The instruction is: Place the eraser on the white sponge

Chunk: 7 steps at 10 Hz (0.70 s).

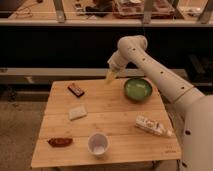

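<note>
Camera view, pincer (111, 76): over the bench (120, 135) far edge, 3 o'clock of eraser (76, 89); open or closed, cannot tell.
Task thing: eraser lies unheld, 12 o'clock of white sponge (77, 112), so grasp comes first.
</note>
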### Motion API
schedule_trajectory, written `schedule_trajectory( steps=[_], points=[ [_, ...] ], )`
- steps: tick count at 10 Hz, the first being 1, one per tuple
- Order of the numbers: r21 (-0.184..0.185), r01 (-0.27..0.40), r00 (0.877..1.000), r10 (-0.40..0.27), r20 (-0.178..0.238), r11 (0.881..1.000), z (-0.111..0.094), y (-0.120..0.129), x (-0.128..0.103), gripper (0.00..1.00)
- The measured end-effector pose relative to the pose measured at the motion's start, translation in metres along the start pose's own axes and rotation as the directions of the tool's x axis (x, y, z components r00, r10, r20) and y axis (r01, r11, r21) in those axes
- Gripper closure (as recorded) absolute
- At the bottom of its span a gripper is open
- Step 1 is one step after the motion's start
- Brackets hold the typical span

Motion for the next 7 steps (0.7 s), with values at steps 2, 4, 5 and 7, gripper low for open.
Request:
schedule_trajectory(
  steps=[2,4,5,7],
  points=[
    [0.0,0.001,1.0,-0.001,0.0,1.0,0.0,0.0,-0.001,0.2],
    [-0.004,0.002,1.0,-0.002,0.013,1.0,0.001,0.002,-0.005,0.2],
    [-0.014,0.017,0.999,-0.017,0.041,1.0,0.005,0.007,-0.021,0.2],
    [-0.044,0.061,0.991,-0.056,0.118,0.997,0.023,0.029,-0.068,0.2]
  ],
)
